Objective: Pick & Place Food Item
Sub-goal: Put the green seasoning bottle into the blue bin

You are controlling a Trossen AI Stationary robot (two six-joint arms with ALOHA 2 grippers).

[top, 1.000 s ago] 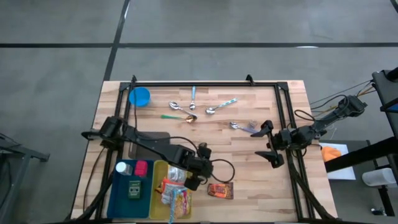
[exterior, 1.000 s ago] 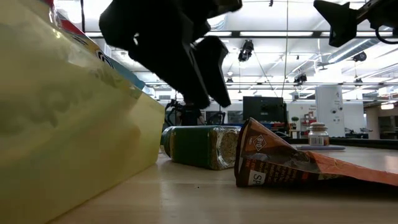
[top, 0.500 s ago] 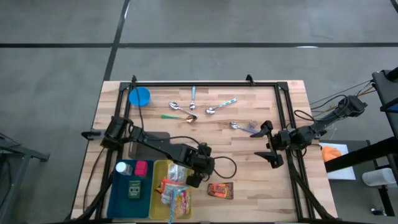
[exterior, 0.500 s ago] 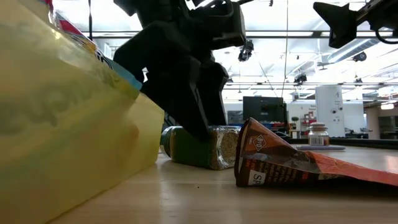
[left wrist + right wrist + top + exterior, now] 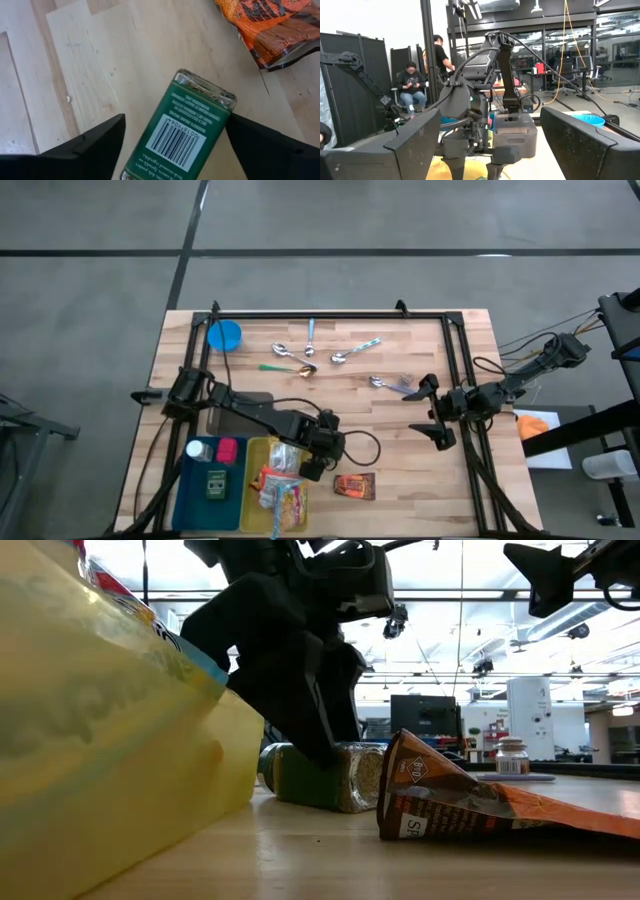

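The surface is pale wooden planking, smooth, with a black frame round it. At its near-left corner sit a blue tray and a yellow tray, hard plastic, with bright crinkled packets in the yellow one.

The left arm reaches across to the yellow tray's right edge, and its tool is down at the surface there. The right tool waits well apart, over the right side, fingers spread wide and empty. So the left arm is the nearer by far.

The jar is what the move turns on. It lies on its side on the bare wood, just beside the yellow tray, directly between the left tool's two dark fingers. They stand wide, one on each long flank, with wood showing on both sides, so nothing is gripped yet. The jar's long axis runs forward from the tool, slightly skewed, so the fingers would close across its narrow width. That looks like the right line for a pinch.

The jar is flat-sided, clear glass or plastic, with a green label and barcode facing up and dried herbs visible at the clear far end. Hard and smooth, it may slip or roll a little as the fingers meet it.

Near it lies an orange packet, thin crumpled foil, soft and limp.

Spoons and a blue bowl lie far off.
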